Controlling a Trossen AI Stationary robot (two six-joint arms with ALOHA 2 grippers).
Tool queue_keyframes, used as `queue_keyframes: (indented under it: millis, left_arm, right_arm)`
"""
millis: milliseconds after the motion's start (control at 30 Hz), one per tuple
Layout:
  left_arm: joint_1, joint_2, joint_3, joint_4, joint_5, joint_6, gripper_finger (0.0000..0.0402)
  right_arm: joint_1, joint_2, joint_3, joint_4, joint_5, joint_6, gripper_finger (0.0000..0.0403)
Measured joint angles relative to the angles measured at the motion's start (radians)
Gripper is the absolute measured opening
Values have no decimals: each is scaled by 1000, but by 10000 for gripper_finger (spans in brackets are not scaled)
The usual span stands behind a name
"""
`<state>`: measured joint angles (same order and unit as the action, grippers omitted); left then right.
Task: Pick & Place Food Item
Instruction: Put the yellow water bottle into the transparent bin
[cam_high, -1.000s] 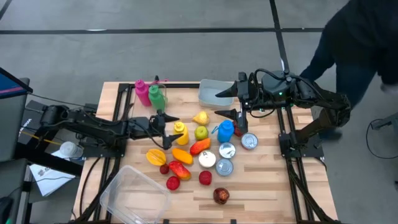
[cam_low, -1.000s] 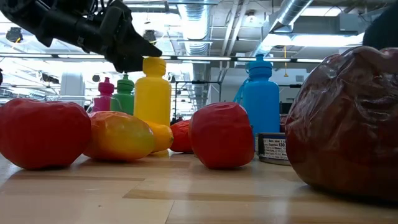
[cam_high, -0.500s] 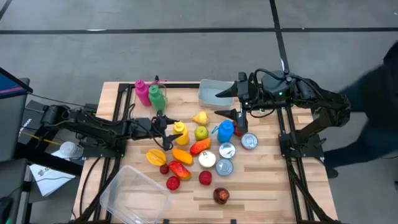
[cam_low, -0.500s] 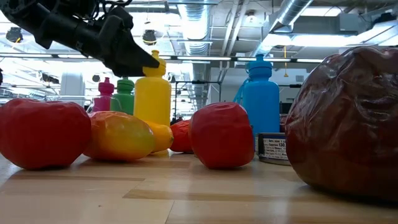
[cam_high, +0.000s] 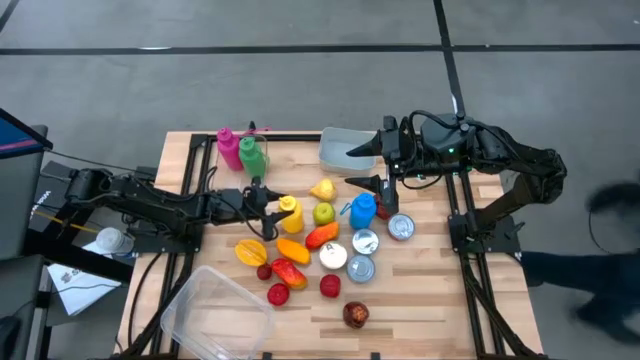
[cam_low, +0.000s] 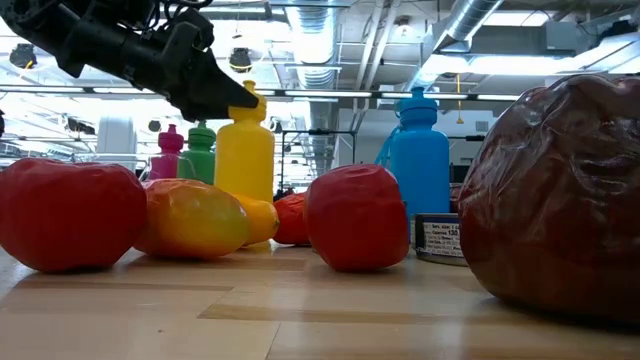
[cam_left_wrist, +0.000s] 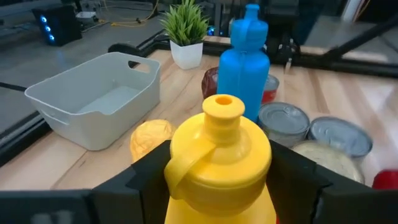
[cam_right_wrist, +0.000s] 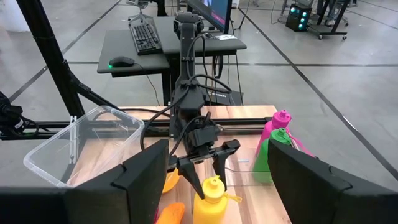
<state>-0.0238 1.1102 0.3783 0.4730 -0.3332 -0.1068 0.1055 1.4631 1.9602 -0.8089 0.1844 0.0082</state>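
So the left gripper (cam_high: 268, 198) is wrapped around the neck of the yellow bottle (cam_high: 289, 213), one finger on each side of the cap. In the left wrist view the fingers (cam_left_wrist: 152, 168) sit right against the shoulder of the bottle, narrow but I can't say they've got a firm hold. Call it a grip in progress, not a secure one. The bottle stands upright roughly mid-table, toward the left of the food pile.

My guesses at what could go wrong:

- The cap area is rounded and slick-looking plastic. If the fingers pinch above the widest part, the bottle may squirt downward out of the grip on a lift.
- It's tall with a small base, so any sideways nudge could tip it into its neighbours. The orange carrot (cam_high: 292, 250) and the yellow-orange mango (cam_high: 251, 251) lie just beside its base, and the green apple (cam_high: 323, 212) is near on the other side.
- The side loop on the cap could snag a finger.

The right gripper (cam_high: 367, 167) hangs open near the far edge of the table, by the grey bin (cam_high: 337, 147), above the blue bottle (cam_high: 362, 209). It's close enough to the pile that a wide swing by the left arm could meet it.

The clear container (cam_high: 215, 310) sits at the near left corner, a likely drop spot.
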Motion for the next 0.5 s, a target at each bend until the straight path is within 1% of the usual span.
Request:
queue_keyframes:
  millis: [133, 200, 300, 367, 500]
  left_arm:
    - [0, -12, 31, 33, -5, -5, 204]
    - [0, -24, 65, 26, -12, -6, 204]
    - [0, -55, 134, -3, -52, -5, 203]
    - [0, -93, 188, -84, -98, -3, 203]
    - [-9, -177, 321, -361, -234, -3, 203]
  right_arm:
    - [0, 0, 0, 0, 0, 0, 265]
    - [-1, 0, 0, 0, 0, 0, 265]
    - [-2, 0, 0, 0, 0, 0, 265]
    - [-2, 0, 0, 0, 0, 0, 265]
    - [-2, 0, 0, -2, 0, 0, 265]
